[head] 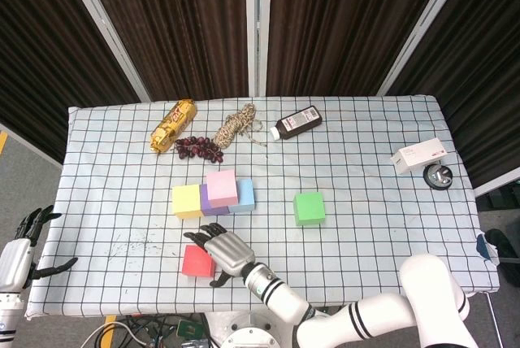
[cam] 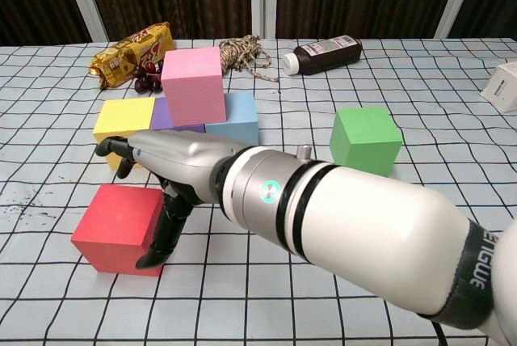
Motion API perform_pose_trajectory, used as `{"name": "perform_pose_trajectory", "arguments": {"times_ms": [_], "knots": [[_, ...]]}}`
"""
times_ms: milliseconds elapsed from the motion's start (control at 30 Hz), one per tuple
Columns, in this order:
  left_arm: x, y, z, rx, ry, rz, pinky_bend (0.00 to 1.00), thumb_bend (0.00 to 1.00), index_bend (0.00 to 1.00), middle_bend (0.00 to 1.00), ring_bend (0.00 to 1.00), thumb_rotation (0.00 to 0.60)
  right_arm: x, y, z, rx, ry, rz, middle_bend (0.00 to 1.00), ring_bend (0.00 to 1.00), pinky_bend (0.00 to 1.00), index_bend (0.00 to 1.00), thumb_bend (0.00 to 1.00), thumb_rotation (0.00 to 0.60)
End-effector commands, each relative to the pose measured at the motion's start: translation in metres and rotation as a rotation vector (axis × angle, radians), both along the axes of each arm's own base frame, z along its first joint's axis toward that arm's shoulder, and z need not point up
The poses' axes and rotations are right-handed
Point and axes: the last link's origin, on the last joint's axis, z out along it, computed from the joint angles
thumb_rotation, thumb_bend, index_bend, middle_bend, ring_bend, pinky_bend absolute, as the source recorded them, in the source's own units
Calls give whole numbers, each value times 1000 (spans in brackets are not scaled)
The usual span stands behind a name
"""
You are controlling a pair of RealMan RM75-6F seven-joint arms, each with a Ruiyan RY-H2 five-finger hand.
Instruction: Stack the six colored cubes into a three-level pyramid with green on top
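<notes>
Table point(head: 382, 226) w/ white grid-pattern cloth. Right hand point(head: 221, 252) point(cam: 174, 164) low at front edge, silver palm over right side of red foam cube point(head: 197, 261) point(cam: 118, 227), dark thumb point(cam: 164, 233) down its right face, fingers stretched over the top; can't tell if it actually grips. Behind it: yellow cube point(head: 186, 201) point(cam: 123, 124), purple cube point(head: 210, 202) and light blue cube point(head: 244, 196) point(cam: 234, 118) in a row, touching, pink cube point(head: 221, 187) point(cam: 192, 84) on top. Green cube point(head: 309, 208) point(cam: 365, 139) alone to the right, well apart. Left hand point(head: 28, 238) off table's left edge, fingers spread, holding nothing.
</notes>
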Motion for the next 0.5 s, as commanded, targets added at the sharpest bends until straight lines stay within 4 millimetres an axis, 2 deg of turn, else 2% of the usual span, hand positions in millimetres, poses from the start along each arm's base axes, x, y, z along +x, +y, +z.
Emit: {"name": "perform_pose_trajectory", "arguments": {"times_ms": [33,267,500], "knots": [[-1,0,0,-1,2,2,45,0,41,183,0,600,1,0,-5,-10,8,-4,155,0,0,0,52,600],[-2,0,0,0,0,6,45,0,42,184,0,600,4,-1,-11,-37,11,-12,217,0,0,0,96,600],[-3,-1,-2,-7,-3,9,45,0,42,184,0,600,4,-1,-8,-67,-4,-13,299,0,0,0,145,600]]}}
